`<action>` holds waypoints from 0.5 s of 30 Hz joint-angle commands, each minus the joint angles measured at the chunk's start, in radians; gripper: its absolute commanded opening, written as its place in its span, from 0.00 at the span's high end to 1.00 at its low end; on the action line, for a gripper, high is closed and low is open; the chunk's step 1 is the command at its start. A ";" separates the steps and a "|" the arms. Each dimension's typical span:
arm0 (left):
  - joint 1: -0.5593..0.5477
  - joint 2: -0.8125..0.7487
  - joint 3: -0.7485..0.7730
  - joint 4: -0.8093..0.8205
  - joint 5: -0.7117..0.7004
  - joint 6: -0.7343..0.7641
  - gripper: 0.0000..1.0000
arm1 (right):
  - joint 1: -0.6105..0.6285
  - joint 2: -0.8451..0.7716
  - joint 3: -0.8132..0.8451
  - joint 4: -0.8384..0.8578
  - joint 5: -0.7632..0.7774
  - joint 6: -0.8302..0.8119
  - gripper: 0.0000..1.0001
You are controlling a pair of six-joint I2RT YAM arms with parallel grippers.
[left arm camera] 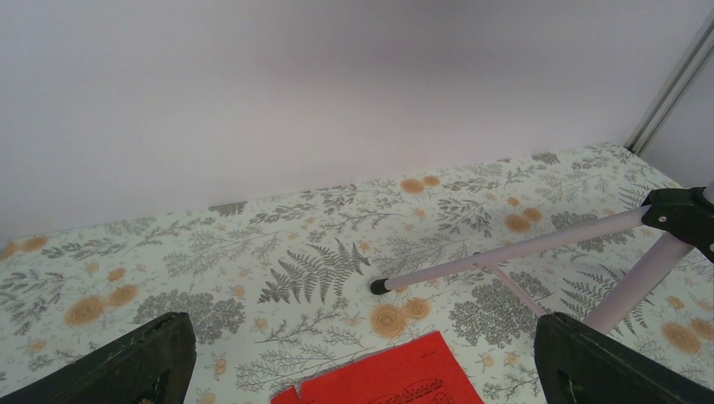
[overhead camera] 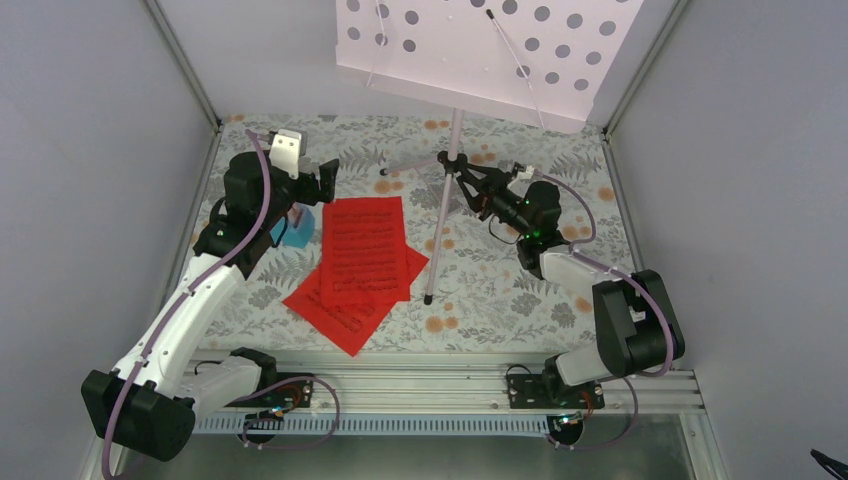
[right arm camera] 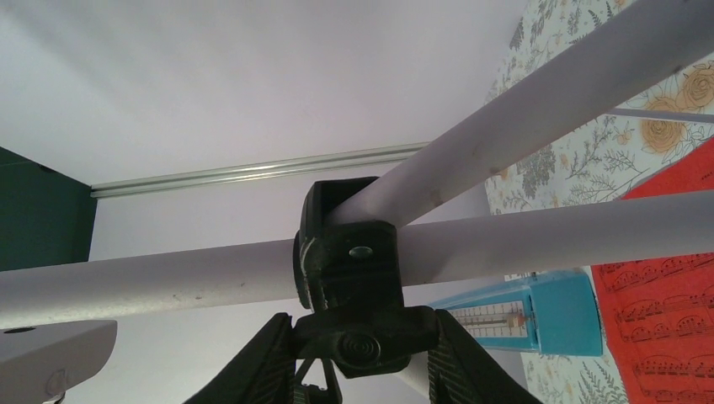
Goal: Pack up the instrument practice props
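**Status: early stage. No prop is packed.**

1. Stand (overhead camera: pixel 455 130): upright at the far centre of the table (overhead camera: pixel 500 300), with its three legs spread and the perforated desk (overhead camera: pixel 480 50) raised. It has not been folded.
2. Sheets (overhead camera: pixel 363 255): a loose fan of red pages lying flat on the table, just left of the stand's near leg. They have not been gathered.
3. Metronome (overhead camera: pixel 303 224): standing on the table at the left edge of the sheets, partly hidden under the left arm. Nothing grips it.
4. No case or bag appears in any view.

**Grippers**

- Right gripper (right arm camera: pixel 362 353): positioned at the stand's leg hub (right arm camera: pixel 345 244). Its fingers (right arm camera: pixel 274 362) flank the black fitting below the hub on both sides and appear to be clamped on it, though the view is too close to confirm firm contact.
- Left gripper (left arm camera: pixel 362 337): jaws spread wide and holding nothing. It hovers over the far end of the sheets and faces the tip of one stand leg (left arm camera: pixel 380 286).

**Remaining work (judgement)**

- Collapse the stand's legs and desk.
- Collect the sheets.
- Lift the metronome.
- Stow all three props.

The current step is judged to be the start of folding the stand at its hub.
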 commanded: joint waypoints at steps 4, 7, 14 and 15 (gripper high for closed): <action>0.001 -0.005 0.014 0.006 0.009 -0.009 0.00 | 0.007 -0.003 0.022 0.027 0.035 -0.055 0.70; 0.003 -0.003 0.013 0.006 0.009 -0.009 0.00 | 0.006 -0.018 0.022 -0.010 0.049 -0.124 0.71; 0.001 -0.002 0.012 0.006 0.012 -0.010 0.00 | 0.006 -0.056 0.020 -0.104 0.087 -0.273 0.71; 0.002 -0.001 0.012 0.006 0.012 -0.010 0.00 | 0.006 -0.061 0.021 -0.114 0.092 -0.292 0.71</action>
